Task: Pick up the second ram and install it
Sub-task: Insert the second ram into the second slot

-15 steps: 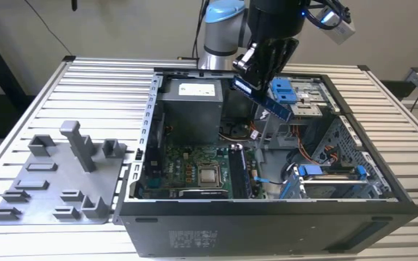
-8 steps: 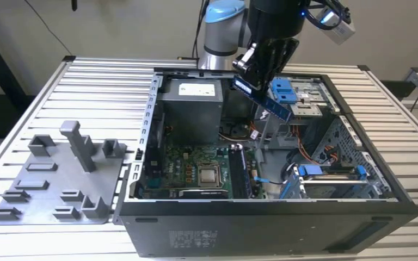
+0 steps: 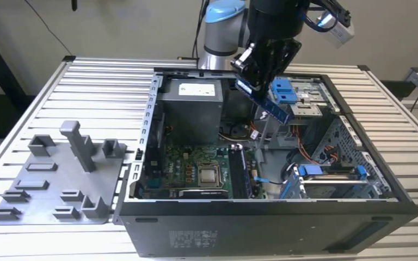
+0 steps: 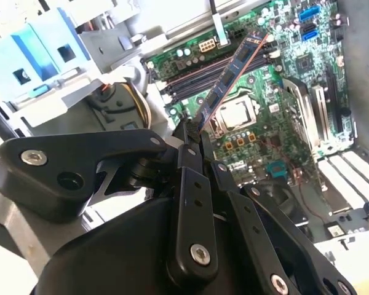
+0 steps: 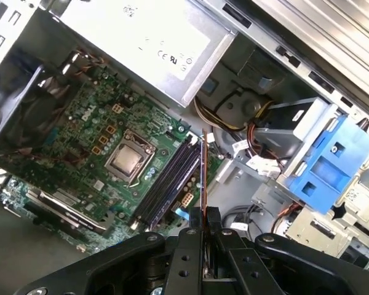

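Note:
My gripper (image 3: 251,76) hangs above the open computer case (image 3: 267,228), shut on the second ram (image 3: 273,105), a long narrow blue-green stick slanting down toward the exterior view's right. In the second wrist view the ram (image 4: 230,77) juts out from between the black fingers (image 4: 186,138) over the green motherboard (image 4: 283,92). In the first wrist view the ram (image 5: 203,169) appears edge-on as a thin line, held clear above and just beside the dark memory slots (image 5: 169,175). The gripper (image 5: 204,216) clamps its near end.
The grey power supply (image 3: 191,109), the processor socket (image 3: 210,175) and blue drive brackets (image 3: 283,89) sit inside the case. A grey fixture plate (image 3: 49,190) with blocks and posts lies on the slatted table (image 3: 100,98) at the exterior view's left.

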Available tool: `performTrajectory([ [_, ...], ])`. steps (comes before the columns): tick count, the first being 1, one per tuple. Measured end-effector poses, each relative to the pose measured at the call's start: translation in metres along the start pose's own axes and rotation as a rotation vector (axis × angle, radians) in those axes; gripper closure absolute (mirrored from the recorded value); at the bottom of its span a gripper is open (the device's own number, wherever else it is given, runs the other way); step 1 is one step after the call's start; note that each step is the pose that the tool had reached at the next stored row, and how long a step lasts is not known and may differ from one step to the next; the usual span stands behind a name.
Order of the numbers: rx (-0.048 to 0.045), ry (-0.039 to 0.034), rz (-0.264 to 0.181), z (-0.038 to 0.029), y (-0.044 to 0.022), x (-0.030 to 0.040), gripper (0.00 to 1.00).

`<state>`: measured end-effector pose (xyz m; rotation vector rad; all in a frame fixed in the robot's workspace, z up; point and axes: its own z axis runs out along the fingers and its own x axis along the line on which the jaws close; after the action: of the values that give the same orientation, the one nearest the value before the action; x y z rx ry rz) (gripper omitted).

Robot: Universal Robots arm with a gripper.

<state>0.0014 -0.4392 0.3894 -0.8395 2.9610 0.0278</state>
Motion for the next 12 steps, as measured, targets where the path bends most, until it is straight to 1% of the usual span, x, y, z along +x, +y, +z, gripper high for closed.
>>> performTrajectory([
  [9, 0.0077, 0.0009, 0.125, 0.0017, 0.0, 0.0001, 0.86],
  [10, 0.008, 0.002, 0.137, 0.0019, 0.0, 0.0002, 0.86],
  [12, 0.0059, 0.0089, 0.156, 0.0021, -0.0003, 0.0004, 0.86],
])
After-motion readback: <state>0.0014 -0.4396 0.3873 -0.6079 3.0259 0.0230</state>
